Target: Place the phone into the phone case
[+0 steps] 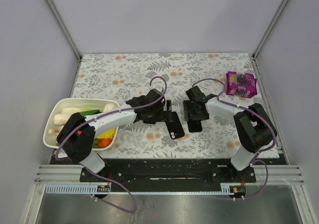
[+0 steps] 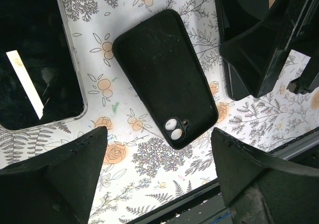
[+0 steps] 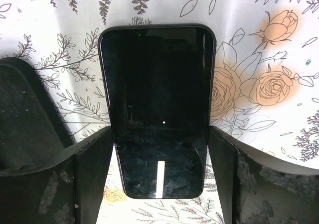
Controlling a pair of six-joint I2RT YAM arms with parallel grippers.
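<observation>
Black R gripper [image 3: 159,134]: spread wide, one finger on each side of the phone [image 3: 157,74], at its long edges near the lower end. We can't tell if the pads press on it.
phone: flat on the tabletop [image 1: 124,69], glossy screen up, lying between the R fingers.
L gripper [image 2: 158,149]: fingers wide apart, nothing between them, hanging over the camera end of the phone case [image 2: 164,74].
phone case: matte black, flat on the tabletop, two pale round spots in its camera cut-out, that end toward the near edge. We see it just L of the phone w/ a strip of print between them, not touching.
glossy slab [image 2: 40,59]: black w/ a pale rim, on the case's other side in the L wrist view. We can't tell what it is.
tabletop: floral print, grey leaves & orange blooms.
white tub [image 1: 79,100]: far L by the L arm, veg inside.
purple packet [image 1: 241,83]: far R corner, well apart from phone & case.
</observation>
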